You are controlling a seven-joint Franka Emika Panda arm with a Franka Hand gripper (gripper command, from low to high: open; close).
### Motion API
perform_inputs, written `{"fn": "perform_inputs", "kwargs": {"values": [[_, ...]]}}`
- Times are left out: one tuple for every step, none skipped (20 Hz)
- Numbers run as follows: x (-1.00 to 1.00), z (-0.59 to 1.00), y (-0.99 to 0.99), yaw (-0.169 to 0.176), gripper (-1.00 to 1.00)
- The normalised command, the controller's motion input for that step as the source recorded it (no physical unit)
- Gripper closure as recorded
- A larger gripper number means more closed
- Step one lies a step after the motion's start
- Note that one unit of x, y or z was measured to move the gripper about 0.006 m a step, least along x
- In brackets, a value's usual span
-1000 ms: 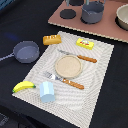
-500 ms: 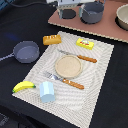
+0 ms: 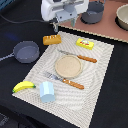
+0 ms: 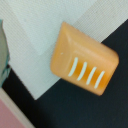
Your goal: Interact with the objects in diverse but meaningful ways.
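So the arm is moving over the far corner of the placemat [image 3: 87, 75], and the bread loaf [image 3: 51, 39] sits almost straight under the gripper [image 3: 65, 22], just a touch toward the exterior view's left. The loaf straddles the mat's edge, half on the woven cloth and half on the dark surface [image 3: 107, 100]. In the wrist view the loaf [image 4: 82, 57] fills the middle of the shot, with its long axis running diagonally and the white score marks near one end. My guess is it's lining up a straight drop, with a wrist turn needed to close across the short side. The gripper is spread.
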Motion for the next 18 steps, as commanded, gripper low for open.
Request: {"fn": "perform_inputs", "kwargs": {"values": [[-0.51, 0.21, -0.47, 0.042, -1.00], [-0.54, 0.17, -0.51, 0.049, -1.00], [-0.58, 0.14, -0.51, 0.059, -1.00], [-0.59, 0.11, -0.49, 0.062, -1.00], [-0.62, 0.08, -0.48, 0.062, -1.00], [-0.65, 0.06, -0.45, 0.060, -1.00], [-0.67, 0.05, -0.46, 0.054, -1.00], [-0.73, 0.07, -0.41, 0.048, -1.00], [-0.77, 0.06, -0.36, 0.046, -1.00], [-0.83, 0.03, -0.31, 0.043, -1.00], [-0.86, 0.00, -0.25, 0.048, -1.00], [-0.90, 0.00, -0.21, 0.050, -1.00], [-0.93, 0.00, -0.15, 0.055, -1.00], [-0.97, 0.00, -0.10, 0.051, -1.00], [-1.00, 0.00, -0.06, 0.042, -1.00], [-1.00, -0.02, -0.03, 0.043, -1.00], [-1.00, -0.05, -0.05, 0.047, -1.00], [-1.00, -0.07, -0.02, 0.047, -1.00]]}}
